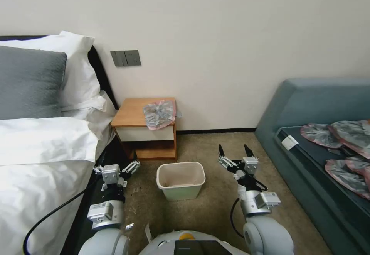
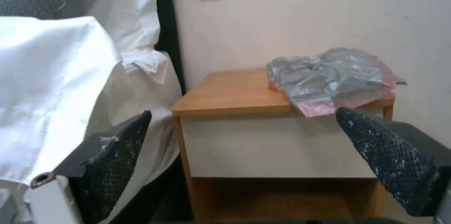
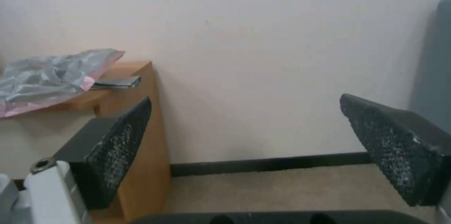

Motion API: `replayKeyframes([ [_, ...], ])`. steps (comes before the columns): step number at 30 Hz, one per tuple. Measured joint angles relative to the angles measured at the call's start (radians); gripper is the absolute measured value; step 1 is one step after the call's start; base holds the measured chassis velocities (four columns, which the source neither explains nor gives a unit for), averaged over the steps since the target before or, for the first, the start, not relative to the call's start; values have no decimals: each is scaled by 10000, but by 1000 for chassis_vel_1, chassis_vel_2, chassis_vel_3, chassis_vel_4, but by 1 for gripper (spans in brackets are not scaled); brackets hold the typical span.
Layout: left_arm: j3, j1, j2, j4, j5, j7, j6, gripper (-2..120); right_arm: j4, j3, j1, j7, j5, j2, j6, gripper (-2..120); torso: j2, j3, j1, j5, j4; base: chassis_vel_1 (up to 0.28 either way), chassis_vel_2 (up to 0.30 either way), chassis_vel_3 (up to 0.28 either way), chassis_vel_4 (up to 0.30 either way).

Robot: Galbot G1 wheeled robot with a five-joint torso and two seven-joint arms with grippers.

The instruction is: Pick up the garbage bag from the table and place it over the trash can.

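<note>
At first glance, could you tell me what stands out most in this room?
The garbage bag lies crumpled on the table beside the bed, overhanging its front edge. The trash can stands on the carpet below, between the open left gripper and open right gripper.

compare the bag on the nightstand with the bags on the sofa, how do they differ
The garbage bag lies on the table, bunched up, with one edge hanging over the front. The sofa bags are several, spread flatter and overlapping on the sofa seat. Both are crinkly grey plastic with pink-red rims.
</note>
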Motion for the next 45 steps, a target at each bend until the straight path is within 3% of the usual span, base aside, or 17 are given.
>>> replayKeyframes([
  [5, -15, -93, 99, 18, -288, 22, 79, 100, -346, -67, 692, -15, 704, -30, -360, 100, 0, 0, 0, 0, -3, 0, 0, 0, 0],
  [13, -40, -67, 202, 41, -450, 11, 98, 100, -1931, -729, 2750, 700, 3637, -398, -1118, 100, 0, 1, 0, 1, 3, 0, 0, 0, 0],
  [21, -107, -315, 866, 49, -1090, 44, 360, 100, -3500, -755, 3938, 726, 5878, -593, -916, 100, 0, 2, 0, 1, -3, 0, 0, 0, 0],
  [25, -222, -403, 920, 51, -1290, 43, 411, 100, -3884, -856, 4508, 726, 6807, -650, -972, 100, -1, 2, 0, 1, 1, 0, 0, 0, 0],
  [28, -190, -402, 933, 54, -1402, 52, 476, 100, -4489, -1041, 5426, 942, 8259, -703, -1141, 100, 0, 1, 0, 0, -1, 0, 0, 0, 0],
  [35, -140, -307, 934, 57, -1402, 59, 471, 100, -5342, -1339, 6297, 1091, 9407, -838, -1159, 100, 0, 2, 1, 1, 1, 0, 0, 0, 0],
  [37, -177, -237, 991, 60, -1430, 60, 451, 100, -6088, -1505, 6959, 1154, 10402, -760, -1318, 100, 0, 2, 1, 0, -1, 0, 0, 0, 0],
  [45, -262, -235, 1114, 61, -1624, 63, 425, 100, -7641, -1724, 8223, 1274, 12134, -465, -1446, 100, -1, 2, 1, 2, -1, 0, 0, 0, 0],
])
